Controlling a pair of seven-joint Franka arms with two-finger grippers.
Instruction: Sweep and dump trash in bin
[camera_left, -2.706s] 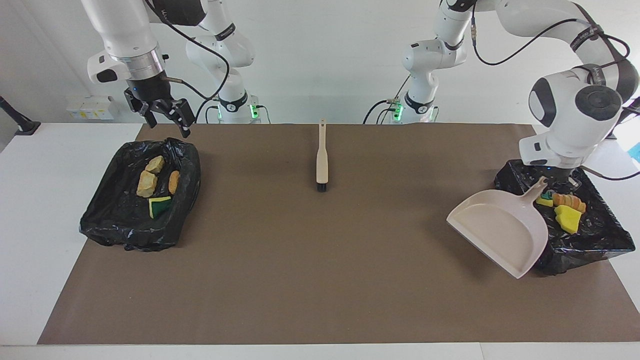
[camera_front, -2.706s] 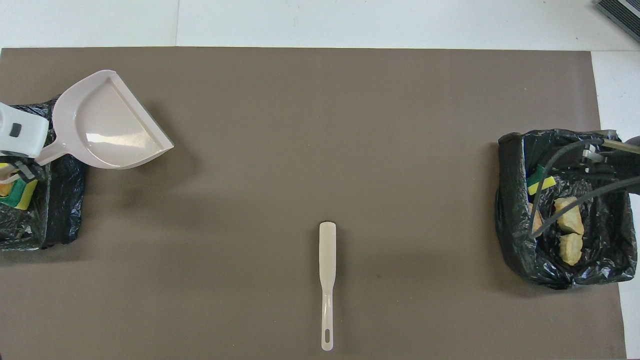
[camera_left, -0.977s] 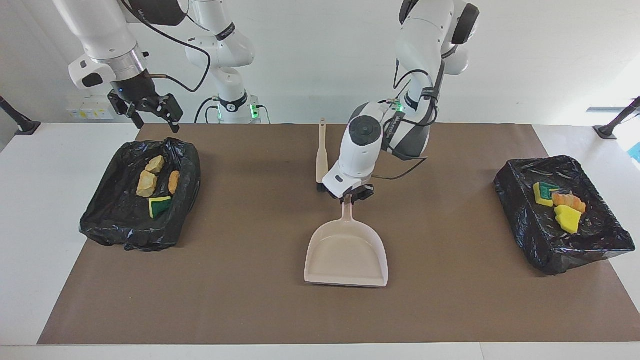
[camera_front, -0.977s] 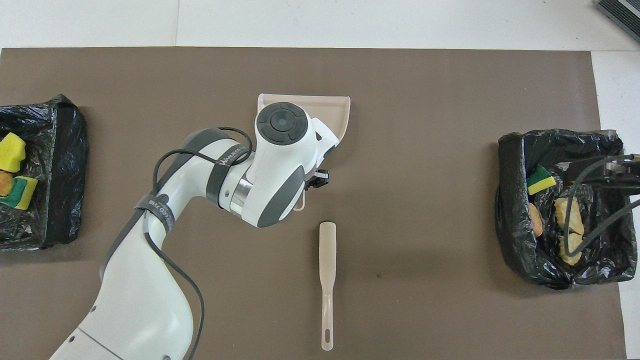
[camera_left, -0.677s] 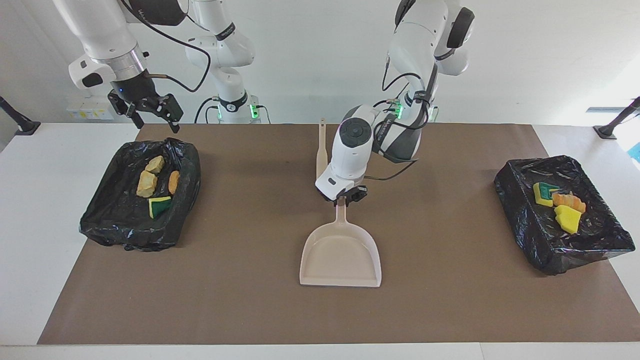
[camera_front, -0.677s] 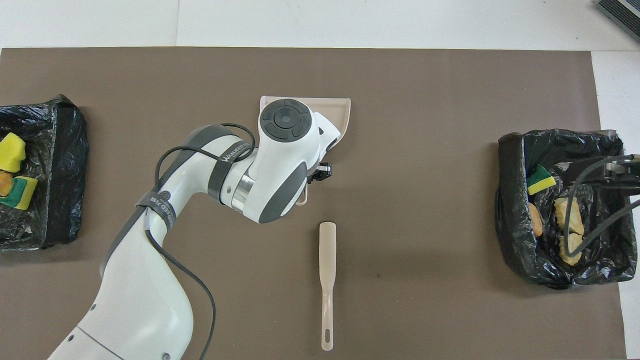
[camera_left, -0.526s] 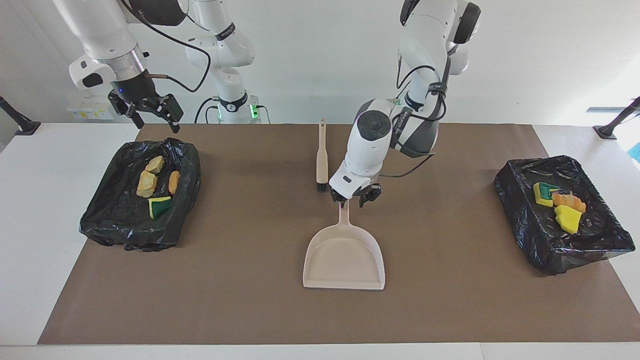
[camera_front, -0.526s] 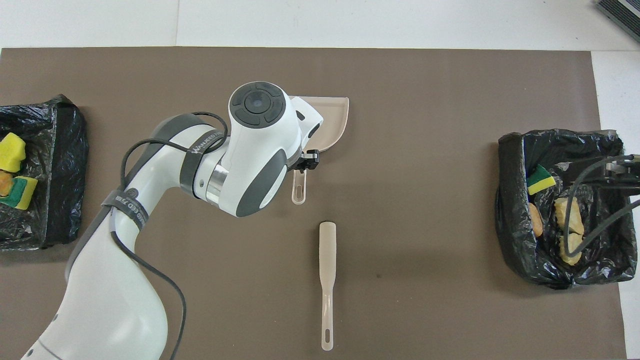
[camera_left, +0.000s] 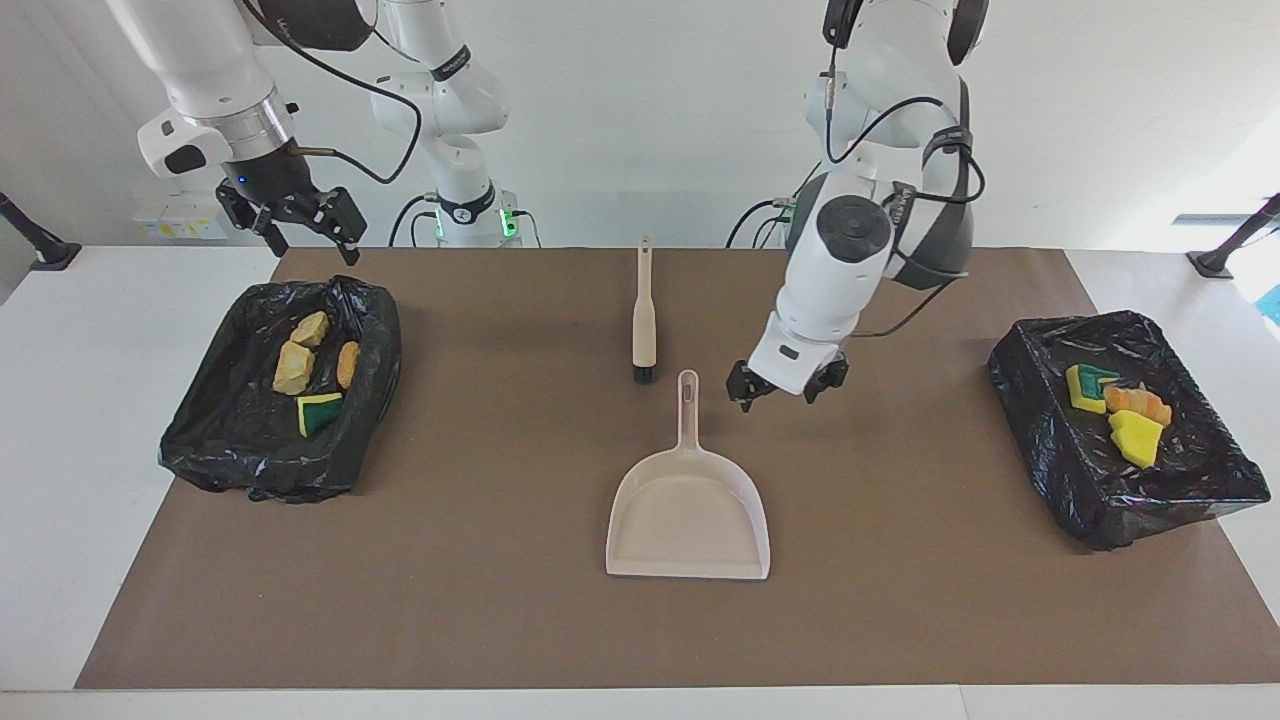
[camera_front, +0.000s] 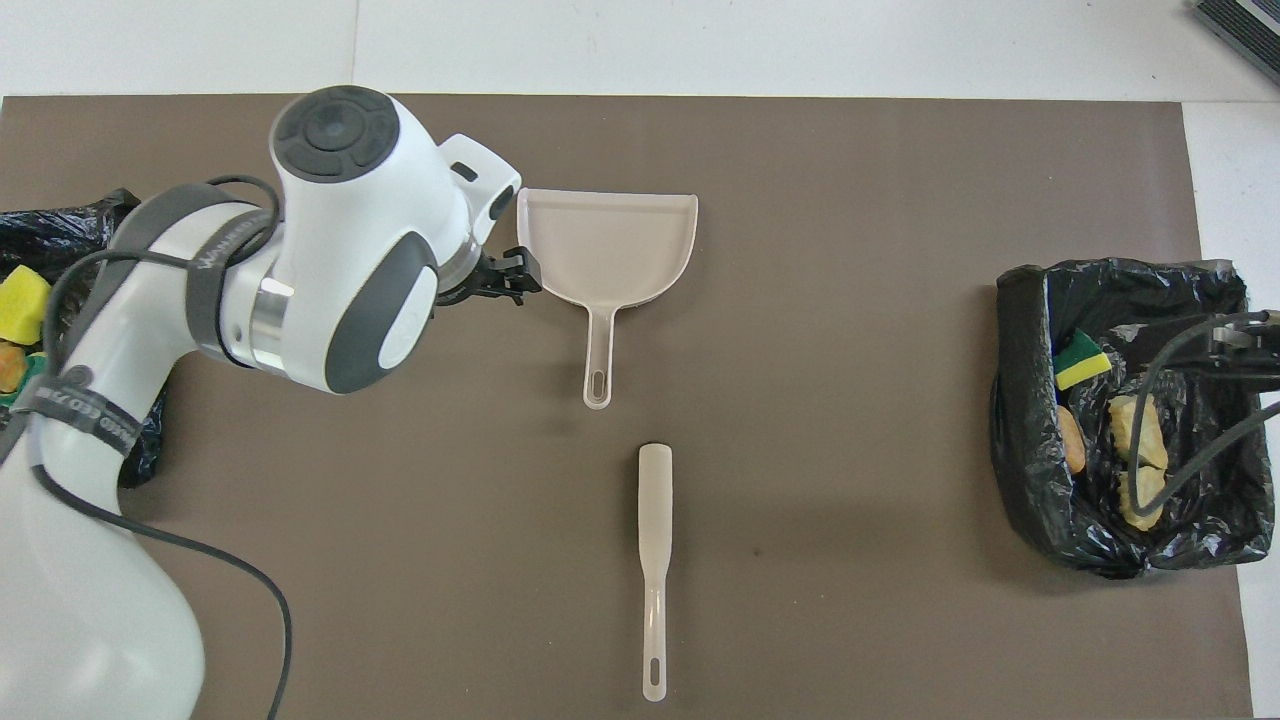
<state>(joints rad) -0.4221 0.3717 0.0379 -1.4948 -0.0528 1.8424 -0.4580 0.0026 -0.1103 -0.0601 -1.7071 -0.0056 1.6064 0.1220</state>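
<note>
Seven small scraps of trash lie split between two black-bagged bins: yellow-and-green sponge pieces and an orange chunk (camera_left: 1121, 410) in the bin (camera_left: 1120, 500) at the left arm's end of the brown table mat (camera_left: 480, 560), tan bread-like chunks and one sponge (camera_left: 312, 374) in the bin (camera_left: 230, 450) at the right arm's end. Between the bins, the empty beige plastic dustpan (camera_left: 688, 510) rests flat mid-mat, its handle toward the robots, the beige long-handled brush (camera_left: 644, 315) nearer the robots. The left gripper (camera_left: 786, 388) hovers just beside the dustpan handle, fingers spread, holding nothing. The right gripper (camera_left: 305, 228) waits spread above its bin's rim.
</note>
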